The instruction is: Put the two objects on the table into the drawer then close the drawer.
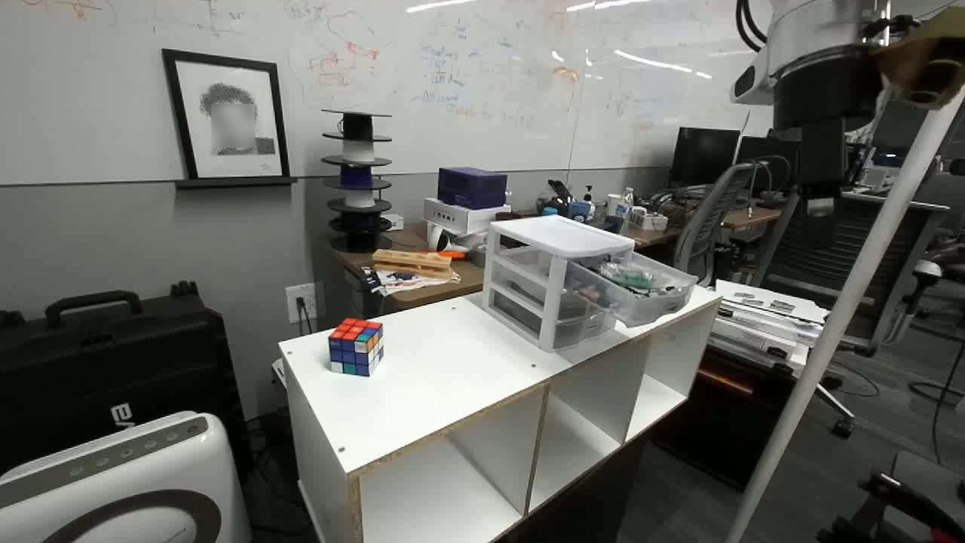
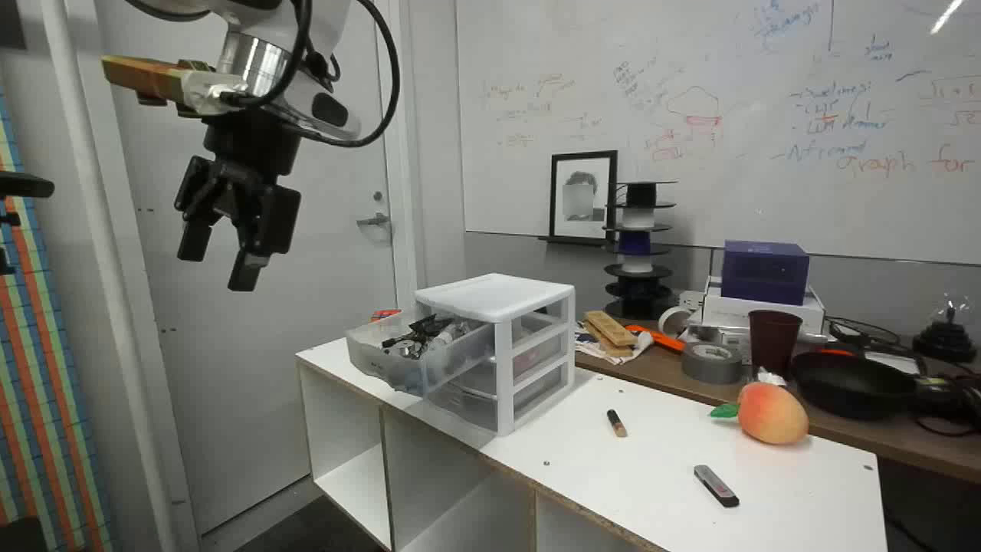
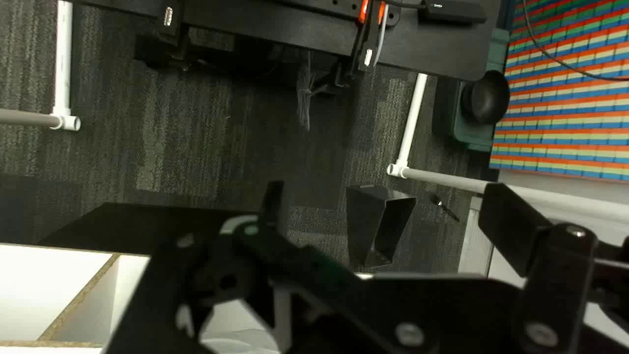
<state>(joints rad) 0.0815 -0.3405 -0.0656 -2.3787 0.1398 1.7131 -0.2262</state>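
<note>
The white table (image 1: 422,392) holds a small white-framed unit whose top clear drawer (image 1: 656,298) is pulled out, with cables and small parts inside; the open drawer (image 2: 418,353) shows in both exterior views. A black-and-tan battery-like cylinder (image 2: 616,423) and a flat grey-and-black stick (image 2: 716,486) lie on the table. A peach (image 2: 772,414) with a green leaf sits near its back edge. A Rubik's cube (image 1: 356,347) stands at the opposite end. My gripper (image 2: 221,257) is open and empty, high beside the unit; its spread fingers (image 3: 388,216) show in the wrist view.
A brown desk (image 2: 682,383) stands behind the table, with a purple box (image 2: 765,270), black pan (image 2: 854,383), dark cup (image 2: 774,337), tape and spools (image 2: 640,253). A white pole (image 1: 844,317) stands near the arm. The table's cubbies (image 3: 49,280) show in the wrist view.
</note>
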